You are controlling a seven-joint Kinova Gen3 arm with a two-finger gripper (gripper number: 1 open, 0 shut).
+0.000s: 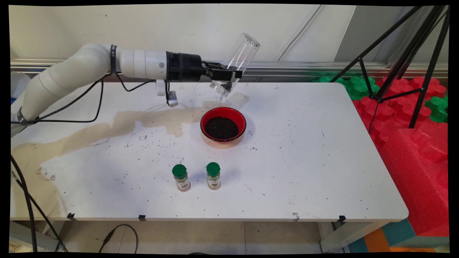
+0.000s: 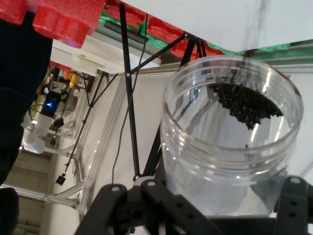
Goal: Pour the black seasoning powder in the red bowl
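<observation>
My gripper (image 1: 229,74) is shut on a clear plastic jar (image 1: 235,63), held tilted with its mouth down above the table's far side. A small heap of dark grains (image 2: 247,105) lies inside the jar (image 2: 230,142) near its mouth. Just below and in front stands a red bowl (image 1: 206,119) filled with the same dark grains (image 1: 221,128). The jar's mouth hangs above the bowl's far rim, clear of it.
Two small spice bottles with green caps (image 1: 180,177) (image 1: 213,175) stand side by side near the table's front. Dark grains are scattered over the white table (image 1: 304,161). A black tripod (image 1: 401,61) and red and green foam blocks (image 1: 416,136) stand to the right.
</observation>
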